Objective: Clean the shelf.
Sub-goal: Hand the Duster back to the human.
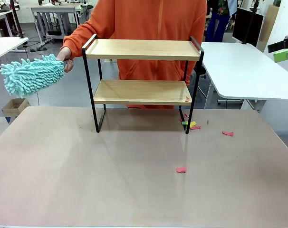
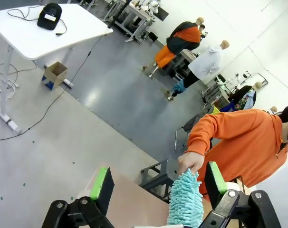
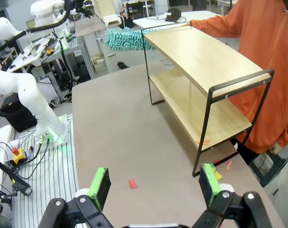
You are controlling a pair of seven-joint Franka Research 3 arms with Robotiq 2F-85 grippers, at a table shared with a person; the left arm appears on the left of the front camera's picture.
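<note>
Table [image 1: 134,190]: wide tan top, largely bare.

Shelf [image 1: 142,49]: two wooden boards in a black frame, standing at the table's 12 o'clock edge, long axis left to right. Both boards look bare, save a small red scrap [image 1: 187,99] at the lower board's right end.

Person: orange sleeves, behind the shelf; a hand [image 1: 65,59] holds a teal duster [image 1: 32,73] out at 9 o'clock of the top board, off the table's left side.

Left gripper [image 2: 158,190]: fingers spread, nothing held. The duster's fluffy head rises between the pads in its wrist view, toward 12 o'clock; contact is hard to judge. This arm is nearer.

Right gripper [image 3: 154,185]: fingers spread, empty, shelf at 9 o'clock.

Paper scraps [image 1: 181,169]: red and yellow bits near the right legs.
</note>
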